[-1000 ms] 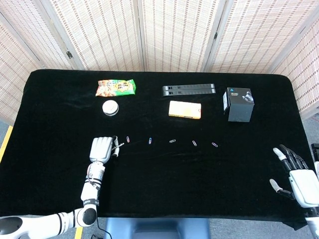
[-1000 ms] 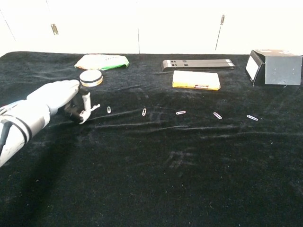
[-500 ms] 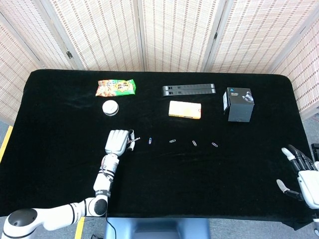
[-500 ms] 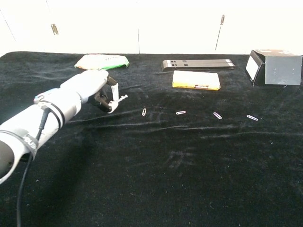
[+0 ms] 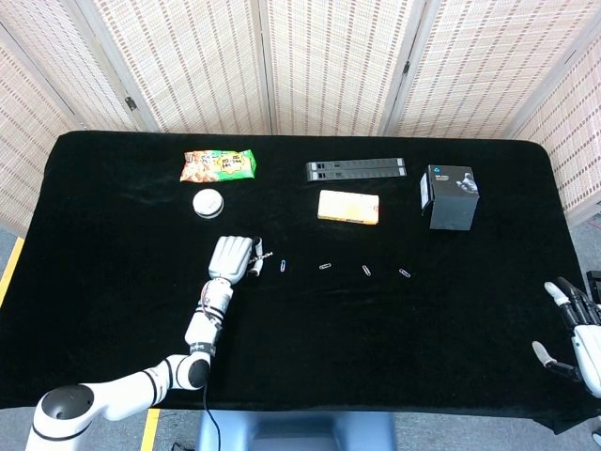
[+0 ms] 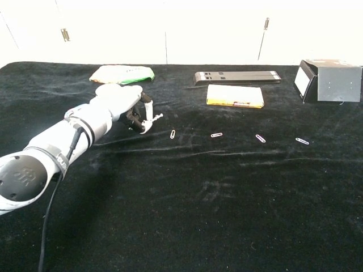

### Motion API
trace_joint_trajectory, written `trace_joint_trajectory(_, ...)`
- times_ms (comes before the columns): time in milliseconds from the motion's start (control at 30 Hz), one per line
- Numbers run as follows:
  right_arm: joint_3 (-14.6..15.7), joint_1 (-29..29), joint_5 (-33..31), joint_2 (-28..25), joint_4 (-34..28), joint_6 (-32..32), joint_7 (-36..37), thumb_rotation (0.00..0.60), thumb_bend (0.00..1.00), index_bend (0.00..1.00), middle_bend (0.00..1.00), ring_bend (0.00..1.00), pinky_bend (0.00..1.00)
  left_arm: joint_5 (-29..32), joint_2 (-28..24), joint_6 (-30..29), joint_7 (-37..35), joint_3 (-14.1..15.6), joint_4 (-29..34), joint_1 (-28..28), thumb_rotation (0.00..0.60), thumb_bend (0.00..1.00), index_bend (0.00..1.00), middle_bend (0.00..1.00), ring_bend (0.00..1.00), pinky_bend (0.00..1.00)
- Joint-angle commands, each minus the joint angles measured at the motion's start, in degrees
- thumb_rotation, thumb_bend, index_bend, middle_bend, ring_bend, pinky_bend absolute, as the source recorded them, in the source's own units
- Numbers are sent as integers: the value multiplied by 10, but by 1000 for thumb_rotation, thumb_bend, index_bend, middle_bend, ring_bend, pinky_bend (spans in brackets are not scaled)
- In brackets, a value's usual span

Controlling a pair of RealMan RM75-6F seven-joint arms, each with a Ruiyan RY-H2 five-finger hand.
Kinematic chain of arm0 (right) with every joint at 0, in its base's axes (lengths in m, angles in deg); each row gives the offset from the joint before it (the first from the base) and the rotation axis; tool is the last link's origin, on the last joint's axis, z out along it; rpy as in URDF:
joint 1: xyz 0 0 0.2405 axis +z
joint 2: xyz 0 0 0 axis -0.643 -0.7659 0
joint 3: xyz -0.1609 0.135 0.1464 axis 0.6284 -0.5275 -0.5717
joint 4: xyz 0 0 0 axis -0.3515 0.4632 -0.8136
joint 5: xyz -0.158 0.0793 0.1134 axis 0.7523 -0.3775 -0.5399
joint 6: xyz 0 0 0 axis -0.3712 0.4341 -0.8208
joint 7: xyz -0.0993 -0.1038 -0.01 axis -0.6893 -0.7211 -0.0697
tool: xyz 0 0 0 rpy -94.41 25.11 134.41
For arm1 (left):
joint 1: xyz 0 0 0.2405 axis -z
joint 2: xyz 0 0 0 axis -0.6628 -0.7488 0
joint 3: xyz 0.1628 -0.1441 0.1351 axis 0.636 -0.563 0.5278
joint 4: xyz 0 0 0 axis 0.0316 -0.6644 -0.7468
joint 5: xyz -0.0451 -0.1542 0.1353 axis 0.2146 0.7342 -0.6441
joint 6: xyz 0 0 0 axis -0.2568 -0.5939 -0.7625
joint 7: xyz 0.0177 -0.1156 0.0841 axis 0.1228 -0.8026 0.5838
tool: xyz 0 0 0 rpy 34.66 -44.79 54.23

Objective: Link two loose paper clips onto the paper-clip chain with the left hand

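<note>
My left hand (image 5: 235, 256) (image 6: 126, 103) lies on the black table (image 5: 113, 244), fingers curled. It pinches a small metal paper clip (image 5: 266, 254) (image 6: 155, 118) that juts out to the right of its fingertips. Whether this is one clip or a short chain is too small to tell. Just right of it a row of several loose paper clips runs across the cloth, from the nearest clip (image 5: 282, 266) (image 6: 172, 134) to the farthest clip (image 5: 405, 273) (image 6: 302, 141). My right hand (image 5: 575, 329) is at the table's near right corner, fingers spread, holding nothing; the chest view does not show it.
At the back are a snack bag (image 5: 218, 164) (image 6: 122, 73), a round tin (image 5: 208, 203), a black bar (image 5: 355, 169) (image 6: 237, 76), a yellow packet (image 5: 348, 207) (image 6: 235, 95) and a black box (image 5: 449, 195) (image 6: 330, 79).
My left hand has slid right along the table with the clip pinched, ending beside the first loose clip. The leftmost loose clip no longer shows. My right hand has drawn back toward the near right corner.
</note>
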Motion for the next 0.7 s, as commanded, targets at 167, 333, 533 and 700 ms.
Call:
trace_joint_trajectory(167, -4, 2, -6, 0, -1, -5, -1, 600, 335, 0, 0, 0, 119, 1, 4, 10, -12, 0, -10, 5, 600, 657, 760, 1000, 1000, 1000)
trace_joint_trajectory(333, -3, 3, -3, -2, -2, -10, 3, 600, 335, 0, 0, 0, 119, -17, 11, -3, -7, 5, 10, 15, 600, 658, 760, 1000, 1000, 1000)
trace_joint_trajectory(533, -1, -7, -5, -6, 6, 0, 23, 600, 335, 0, 0, 0, 119, -21, 34, -2, 6, 3, 6, 36, 600, 658, 761, 1000, 1000, 1000)
trace_joint_trajectory(700, 2, -18, -3, -8, 13, 11, 37, 600, 335, 0, 0, 0, 119, -26, 54, 5, 10, 2, -10, 54, 600, 658, 761, 1000, 1000, 1000)
